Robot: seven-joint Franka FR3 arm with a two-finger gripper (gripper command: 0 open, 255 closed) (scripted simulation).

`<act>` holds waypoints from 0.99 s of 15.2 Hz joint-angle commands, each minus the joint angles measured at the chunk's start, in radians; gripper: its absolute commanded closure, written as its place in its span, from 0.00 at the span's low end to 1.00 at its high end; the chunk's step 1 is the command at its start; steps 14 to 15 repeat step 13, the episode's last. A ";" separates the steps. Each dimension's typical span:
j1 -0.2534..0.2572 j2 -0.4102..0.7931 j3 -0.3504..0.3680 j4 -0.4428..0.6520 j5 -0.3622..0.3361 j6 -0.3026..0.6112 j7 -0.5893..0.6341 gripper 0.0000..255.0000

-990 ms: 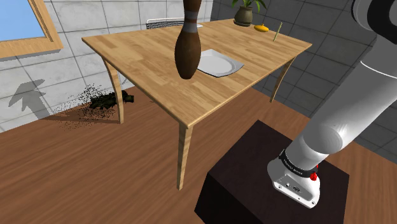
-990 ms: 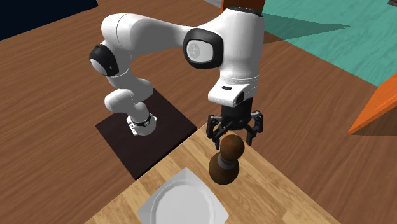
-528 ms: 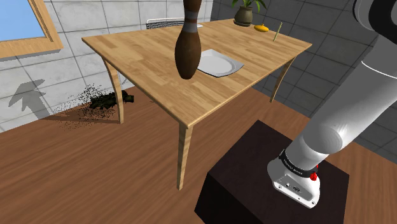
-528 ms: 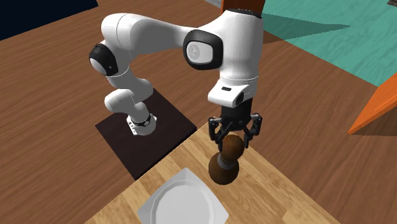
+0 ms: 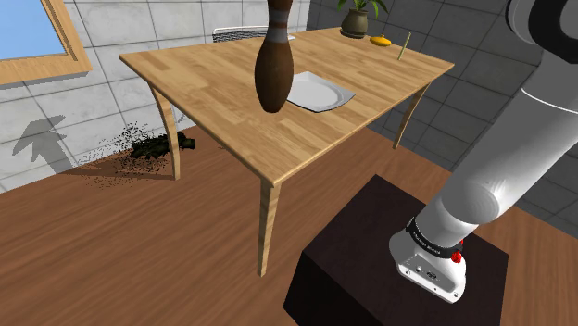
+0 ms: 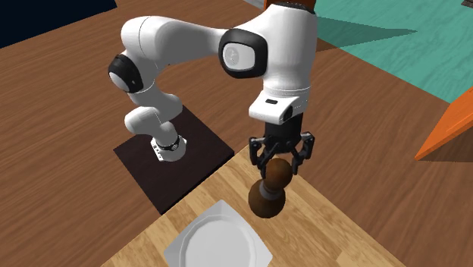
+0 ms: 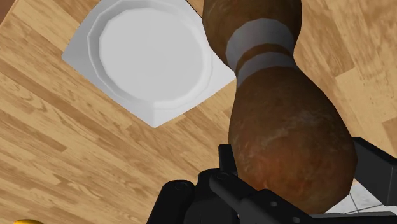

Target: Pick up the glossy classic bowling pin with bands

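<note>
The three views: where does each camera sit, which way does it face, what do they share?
Shoulder view: beside the stand, looking down over the wooden table at the bowling pin; the arm's lower links show.
Second exterior view: high across the table, facing the whole arm and its gripper closed on the pin's head.
Wrist view: on the hand, looking down along the pin to the white plate; the gripper's black body shows.
Shared by all: pin, plate, table.
</note>
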 commanded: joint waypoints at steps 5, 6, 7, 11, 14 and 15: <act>0.026 0.070 0.015 0.179 -0.041 -0.114 -0.019 1.00; 0.033 0.085 0.018 0.213 -0.050 -0.135 -0.023 1.00; 0.041 0.101 0.021 0.249 -0.060 -0.156 -0.026 1.00; 0.086 0.182 0.031 0.421 -0.117 -0.255 -0.046 1.00; 0.090 0.185 0.030 0.429 -0.119 -0.260 -0.047 1.00; 0.090 0.185 0.030 0.429 -0.119 -0.260 -0.047 1.00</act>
